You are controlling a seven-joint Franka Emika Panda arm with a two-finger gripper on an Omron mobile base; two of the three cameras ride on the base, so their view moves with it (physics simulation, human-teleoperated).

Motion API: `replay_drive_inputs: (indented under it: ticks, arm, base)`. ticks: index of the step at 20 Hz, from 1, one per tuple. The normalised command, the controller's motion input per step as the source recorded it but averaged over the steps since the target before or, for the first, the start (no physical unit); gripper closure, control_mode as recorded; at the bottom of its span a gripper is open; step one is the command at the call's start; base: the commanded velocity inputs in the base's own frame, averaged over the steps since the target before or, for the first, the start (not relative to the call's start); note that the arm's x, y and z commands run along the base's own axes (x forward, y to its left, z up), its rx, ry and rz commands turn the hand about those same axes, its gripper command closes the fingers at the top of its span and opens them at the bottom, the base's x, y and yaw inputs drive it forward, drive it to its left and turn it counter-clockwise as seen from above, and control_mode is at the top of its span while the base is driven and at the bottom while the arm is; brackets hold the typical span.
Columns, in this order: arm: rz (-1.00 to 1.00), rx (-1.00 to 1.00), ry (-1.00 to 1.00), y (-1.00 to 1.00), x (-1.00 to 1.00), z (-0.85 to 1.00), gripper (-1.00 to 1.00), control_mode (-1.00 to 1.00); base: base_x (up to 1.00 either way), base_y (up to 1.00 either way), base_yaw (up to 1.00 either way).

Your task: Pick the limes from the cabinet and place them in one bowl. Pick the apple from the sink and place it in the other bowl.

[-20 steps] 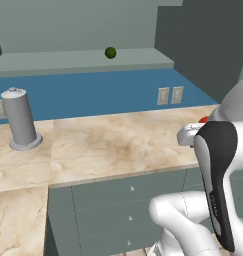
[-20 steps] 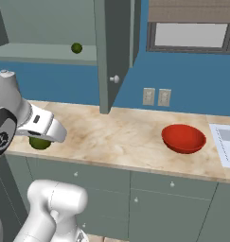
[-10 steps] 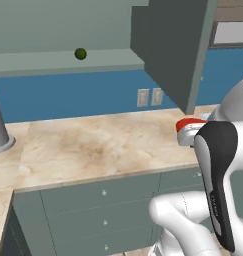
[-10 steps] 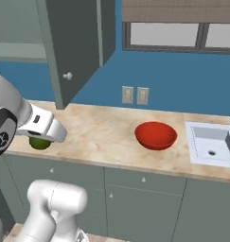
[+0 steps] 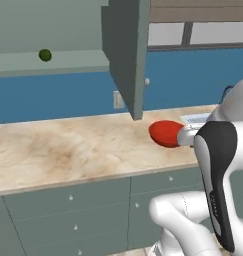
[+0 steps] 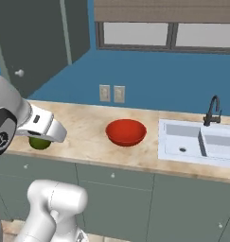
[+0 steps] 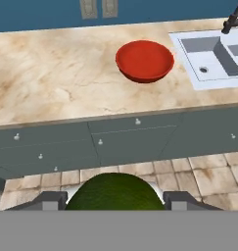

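Hand view has a lime [image 7: 115,192] filling the gap between the two fingertips, so the gripper [image 7: 115,198] is closed about it; in the right base view the same fruit peeps out green under the white hand [image 6: 39,142]. Over the last second the whole scene has slid leftward in both base views: the grey canister at the far end of the counter has gone out of frame, and the sink [image 6: 197,142] with its black faucet [image 6: 212,111] has come in, which reads as the base driving along the counter, not the things moving. The lime has kept its place in the hand throughout. That brings the red bowl [image 7: 144,61] near the middle of the hand view, well ahead of the held fruit, so I judge the carry to be under way and the drop not yet begun. A second lime [image 5: 45,55] sits on the cabinet shelf [image 5: 68,61], behind the open door [image 5: 124,55], waiting its turn. The bowl stands on a beige marbled counter [image 6: 83,127], apart from the sink. Blue wall with a pair of outlets [image 6: 111,93], a window above, grey-green drawers below, tiled floor.
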Motion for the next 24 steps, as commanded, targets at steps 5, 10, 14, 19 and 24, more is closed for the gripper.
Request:
replay_drive_inputs:
  ticks: [5,10,14,19,24]
  arm:
    - [0.0,0.0,0.0,0.0,0.0,0.0,1.0,1.0]
    - [0.0,0.0,0.0,0.0,0.0,0.0,1.0,1.0]
    - [0.0,0.0,0.0,0.0,0.0,0.0,1.0,1.0]
    - [0.0,0.0,0.0,0.0,0.0,0.0,1.0,1.0]
    - [0.0,0.0,0.0,0.0,0.0,0.0,1.0,1.0]
  base:
    - [-0.02,-0.75,-0.03]
    - [0.0,-0.71,-0.04]
    - [0.0,-0.63,-0.04]
    - [0.26,-0.25,0.02]
    - [0.43,-0.33,0.07]
